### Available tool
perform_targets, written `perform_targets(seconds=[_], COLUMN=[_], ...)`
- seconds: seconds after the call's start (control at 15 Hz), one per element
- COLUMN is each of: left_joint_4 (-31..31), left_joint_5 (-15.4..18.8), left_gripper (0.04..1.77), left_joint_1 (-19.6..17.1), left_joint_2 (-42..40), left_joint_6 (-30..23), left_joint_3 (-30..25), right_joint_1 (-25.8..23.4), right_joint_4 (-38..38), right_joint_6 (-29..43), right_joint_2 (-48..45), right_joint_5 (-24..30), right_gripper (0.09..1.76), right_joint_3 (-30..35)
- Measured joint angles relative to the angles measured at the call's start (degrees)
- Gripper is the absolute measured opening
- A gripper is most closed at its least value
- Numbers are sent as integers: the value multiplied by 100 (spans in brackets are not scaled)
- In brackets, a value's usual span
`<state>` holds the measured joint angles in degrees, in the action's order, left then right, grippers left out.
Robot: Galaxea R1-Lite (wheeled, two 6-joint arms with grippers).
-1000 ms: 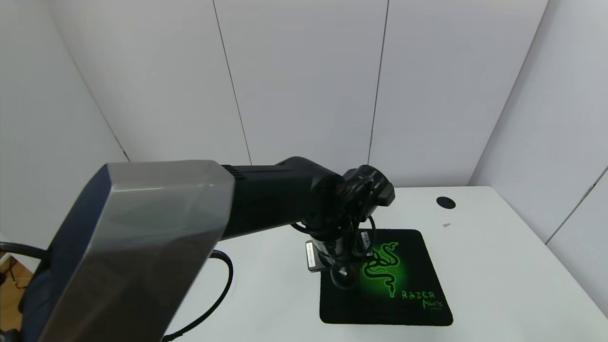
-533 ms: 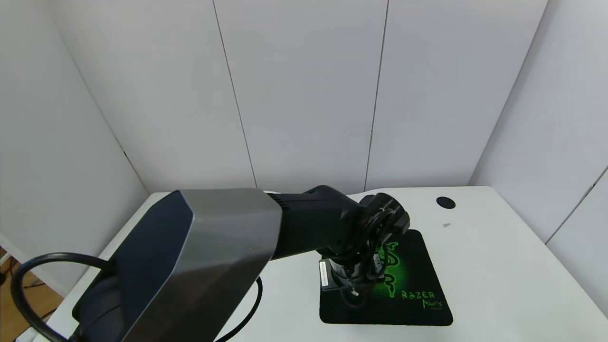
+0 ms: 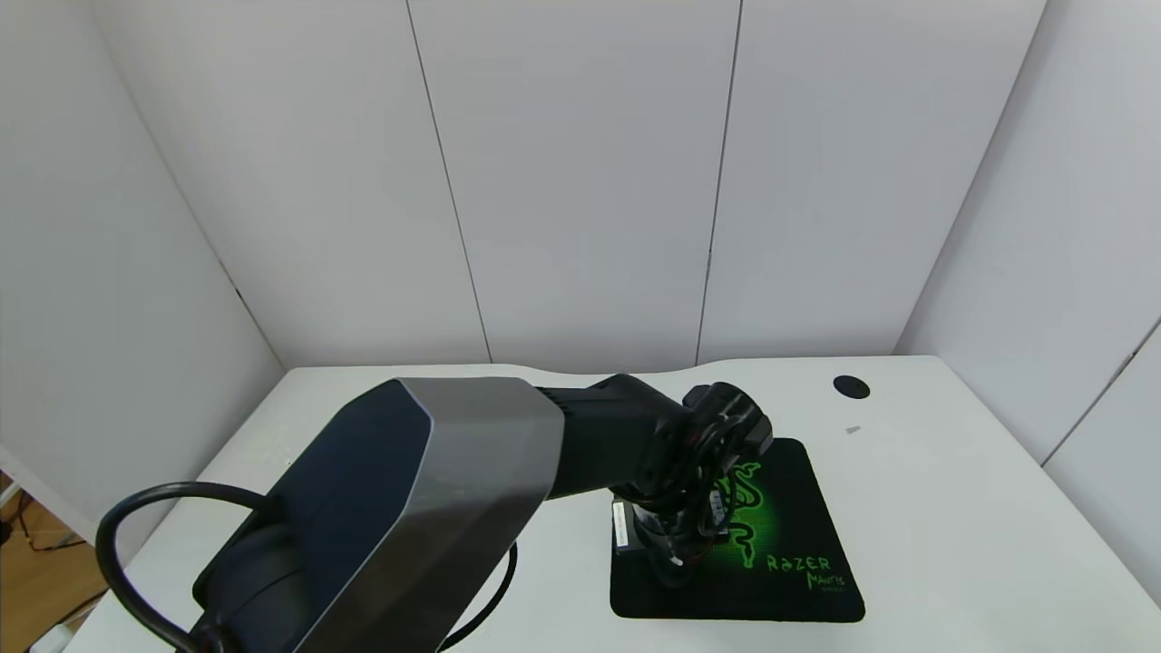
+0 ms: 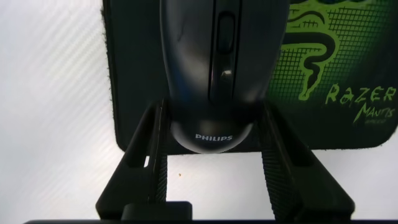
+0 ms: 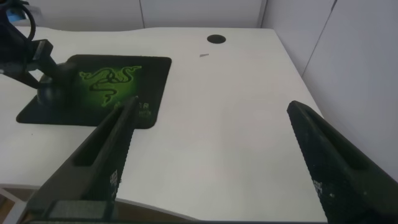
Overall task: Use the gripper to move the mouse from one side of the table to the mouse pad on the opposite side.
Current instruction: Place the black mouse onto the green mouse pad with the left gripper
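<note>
My left gripper (image 3: 673, 564) hangs over the left part of the mouse pad (image 3: 789, 517), a black mat with a green snake emblem, on the white table (image 3: 952, 508). In the left wrist view its jaws (image 4: 214, 109) are closed on the rear sides of the glossy black mouse (image 4: 217, 62), which bears a pale "PHILIPS" logo. The mouse lies over the pad's left near part (image 4: 336, 62). In the head view the mouse is hidden under the gripper. My right gripper (image 5: 212, 106) is open and empty, raised at the table's near right side, outside the head view.
A round black cable hole (image 3: 851, 387) and a small grey scrap (image 3: 851, 430) lie behind the pad on the right. White wall panels close the back and both sides. A black cable loop (image 3: 136, 517) hangs at the near left.
My left arm has swung right and down, bringing the gripper lower onto the pad's left part. Over the last half second it has shifted a little.
</note>
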<state>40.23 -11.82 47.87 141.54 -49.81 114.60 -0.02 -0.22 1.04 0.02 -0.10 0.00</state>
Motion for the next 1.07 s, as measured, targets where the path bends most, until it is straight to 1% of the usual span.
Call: perform_targets(seconds=[0.2,0.87,1.07], left_joint_4=[-41,-148,-211], left_joint_5=[-2,-29,-180], left_gripper=[90,90,90], left_joint_1=[-38,-99,-90], left_joint_2=[107,226,267], left_joint_6=[90,115,118], left_joint_3=[0,0,0], right_joint_1=[-2,-5,-5], right_joint_4=[-2,-2,0], right_joint_6=[2,2,2], right_joint_2=[0,0,0], right_joint_5=[2,0,0], right_gripper=[171,171,171], right_joint_3=[0,0,0])
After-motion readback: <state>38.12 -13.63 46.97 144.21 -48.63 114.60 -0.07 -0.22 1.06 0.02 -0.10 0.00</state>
